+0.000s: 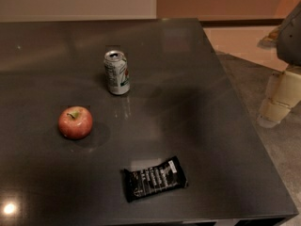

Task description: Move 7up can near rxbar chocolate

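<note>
Camera view: we see the 7up can (116,72) upright mid-back on the worktop (225,140), well apart from the rxbar chocolate (154,178) lying flat near the front edge. An apple (75,122) sits left. The hand (277,100) hangs at the right, off the worktop; it is open and empty.

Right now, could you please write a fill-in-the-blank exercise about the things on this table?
1. The can stands ____ on the table.
2. The round red fruit left of the can is an ____.
3. The snack bar has a ____ wrapper with white lettering.
4. The gripper hangs beyond the table's ____ edge in the picture, far from the can.
Missing words: upright; apple; black; right.
</note>
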`<action>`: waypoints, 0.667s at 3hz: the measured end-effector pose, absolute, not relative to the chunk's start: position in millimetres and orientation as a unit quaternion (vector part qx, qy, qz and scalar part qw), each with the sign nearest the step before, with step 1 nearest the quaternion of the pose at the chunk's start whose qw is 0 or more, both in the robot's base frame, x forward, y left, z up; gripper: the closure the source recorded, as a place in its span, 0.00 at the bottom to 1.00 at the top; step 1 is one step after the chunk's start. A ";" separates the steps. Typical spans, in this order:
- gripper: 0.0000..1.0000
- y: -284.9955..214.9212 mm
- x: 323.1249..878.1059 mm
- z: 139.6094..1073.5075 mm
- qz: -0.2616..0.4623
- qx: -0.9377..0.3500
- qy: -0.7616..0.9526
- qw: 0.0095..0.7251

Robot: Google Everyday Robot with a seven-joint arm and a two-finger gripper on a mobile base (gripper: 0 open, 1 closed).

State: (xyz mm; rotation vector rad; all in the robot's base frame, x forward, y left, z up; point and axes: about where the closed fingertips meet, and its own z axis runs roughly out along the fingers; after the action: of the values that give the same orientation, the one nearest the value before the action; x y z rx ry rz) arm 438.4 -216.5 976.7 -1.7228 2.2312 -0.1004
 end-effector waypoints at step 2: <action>0.00 -200.2 469.2 973.2 -0.023 -0.603 0.778 0.174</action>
State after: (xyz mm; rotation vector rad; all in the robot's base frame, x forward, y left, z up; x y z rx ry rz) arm 469.2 -200.2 973.2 -1.7100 2.2072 -0.0659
